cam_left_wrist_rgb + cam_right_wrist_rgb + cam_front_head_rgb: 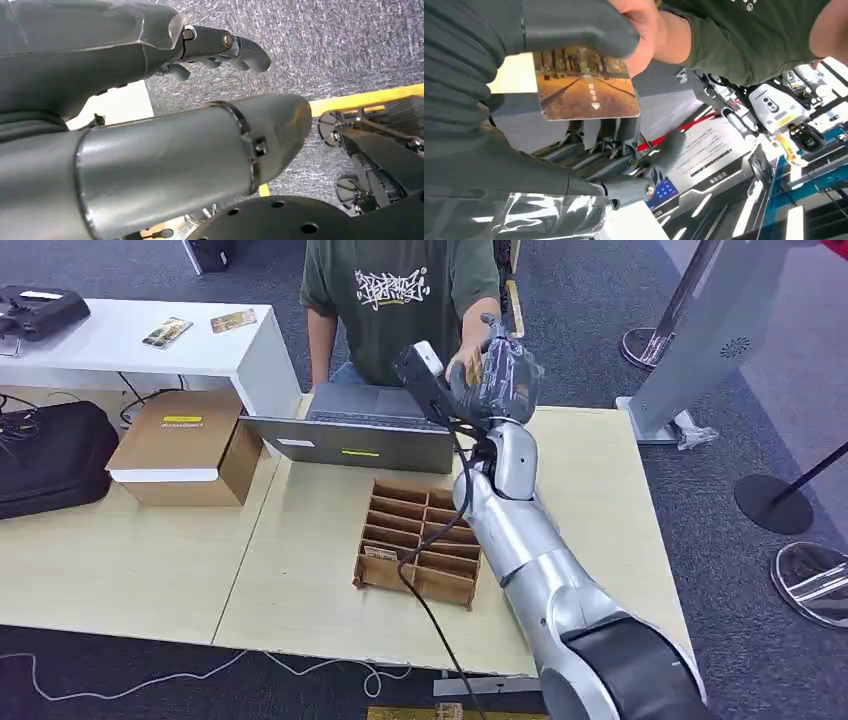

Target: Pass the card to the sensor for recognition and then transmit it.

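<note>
Card (586,85) pinched in right hand (574,60) fingers (579,27) — person's hand (641,30) touching.

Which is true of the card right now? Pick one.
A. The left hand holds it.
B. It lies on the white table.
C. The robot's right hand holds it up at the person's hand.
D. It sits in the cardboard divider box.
C: the right hand grips the card, with the person's hand at it.

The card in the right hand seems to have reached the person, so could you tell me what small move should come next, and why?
Probably loosening the right hand so the card can leave it. Its thumb pins the card against its fingers, and the person's hand already touches the card's far edge, as if ready to take it.
</note>
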`<state>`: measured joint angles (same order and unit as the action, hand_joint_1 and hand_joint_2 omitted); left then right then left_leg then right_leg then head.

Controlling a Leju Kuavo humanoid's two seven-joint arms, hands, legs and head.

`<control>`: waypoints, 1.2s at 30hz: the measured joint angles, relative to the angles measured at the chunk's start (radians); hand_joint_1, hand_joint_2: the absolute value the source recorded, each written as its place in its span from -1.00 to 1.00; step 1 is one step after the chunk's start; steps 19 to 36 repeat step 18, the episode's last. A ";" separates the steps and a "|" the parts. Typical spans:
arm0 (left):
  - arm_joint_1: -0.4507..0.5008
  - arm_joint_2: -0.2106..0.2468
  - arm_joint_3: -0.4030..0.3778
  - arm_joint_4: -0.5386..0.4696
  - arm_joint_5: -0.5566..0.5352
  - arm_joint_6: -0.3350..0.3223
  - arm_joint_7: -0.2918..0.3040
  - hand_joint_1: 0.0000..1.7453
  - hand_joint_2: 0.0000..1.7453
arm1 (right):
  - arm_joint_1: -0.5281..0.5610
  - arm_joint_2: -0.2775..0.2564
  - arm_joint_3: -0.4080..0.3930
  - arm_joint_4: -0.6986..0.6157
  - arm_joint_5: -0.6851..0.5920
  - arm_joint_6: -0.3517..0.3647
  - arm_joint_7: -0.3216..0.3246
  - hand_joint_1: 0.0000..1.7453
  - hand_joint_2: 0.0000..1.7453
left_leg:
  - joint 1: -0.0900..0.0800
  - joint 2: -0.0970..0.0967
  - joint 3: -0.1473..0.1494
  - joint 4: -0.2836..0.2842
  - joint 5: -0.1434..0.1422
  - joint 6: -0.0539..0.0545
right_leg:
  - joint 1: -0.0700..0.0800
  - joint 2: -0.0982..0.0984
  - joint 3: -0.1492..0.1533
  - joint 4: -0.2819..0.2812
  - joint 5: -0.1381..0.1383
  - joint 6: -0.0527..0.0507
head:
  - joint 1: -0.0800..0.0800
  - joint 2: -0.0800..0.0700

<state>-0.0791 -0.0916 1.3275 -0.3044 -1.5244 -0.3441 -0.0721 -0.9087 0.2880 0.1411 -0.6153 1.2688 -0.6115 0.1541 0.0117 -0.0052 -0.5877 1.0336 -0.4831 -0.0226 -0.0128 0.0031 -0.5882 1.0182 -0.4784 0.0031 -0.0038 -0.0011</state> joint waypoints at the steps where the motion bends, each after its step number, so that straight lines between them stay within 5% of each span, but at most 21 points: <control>1: 0.000 0.000 0.000 0.000 0.000 0.000 0.000 -1.00 -1.00 | 0.000 0.000 0.000 0.000 0.002 0.000 0.001 -1.00 1.00 | 0.000 0.000 0.000 0.000 0.000 0.000 | 0.000 0.000 0.000 0.000 0.000 0.000 | 0.000 0.000; 36: 0.000 0.000 -0.007 0.000 0.000 -0.002 0.000 -1.00 -1.00 | 0.000 0.000 0.000 0.000 0.032 0.000 0.011 -1.00 1.00 | 0.000 -0.001 0.000 0.000 0.000 0.000 | 0.000 0.000 0.000 0.000 0.000 0.000 | 0.000 0.000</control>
